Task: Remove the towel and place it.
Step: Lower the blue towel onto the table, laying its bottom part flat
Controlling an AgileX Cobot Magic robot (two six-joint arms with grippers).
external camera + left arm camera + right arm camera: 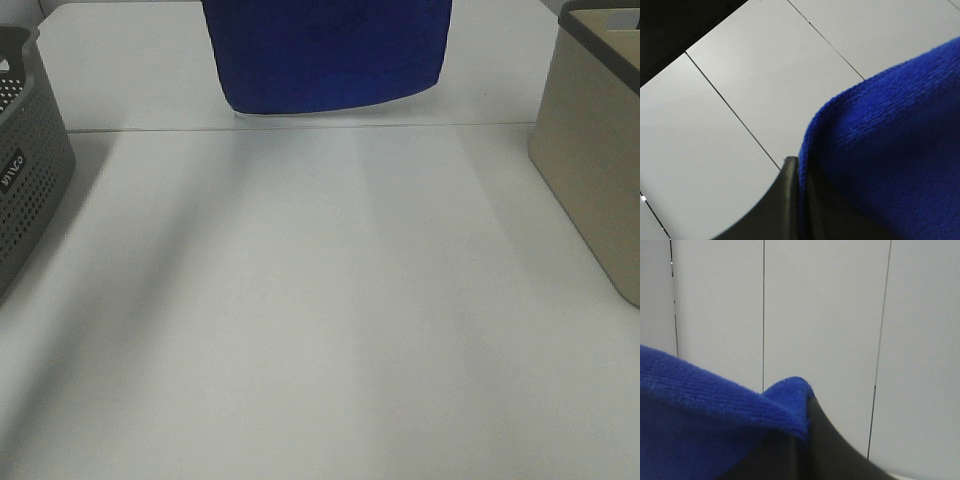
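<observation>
Blue plush towel (pixel 325 55) hanging over white table (pixel 320 300), edge clenched in left gripper (pixel 799 172) and in right gripper (pixel 802 432); left of towel, grey basket (pixel 35 150) with white lettering, unreadable.

The left end effector (pixel 797 170) and the right end effector (pixel 802 437) each clamp an edge of the royal-blue plush towel (pixel 325 50).

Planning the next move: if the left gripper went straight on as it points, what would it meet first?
Beyond the towel that the left gripper pinches, only a white panelled surface with thin dark seams shows ahead. It would likely meet that first, though depth is unclear.
</observation>
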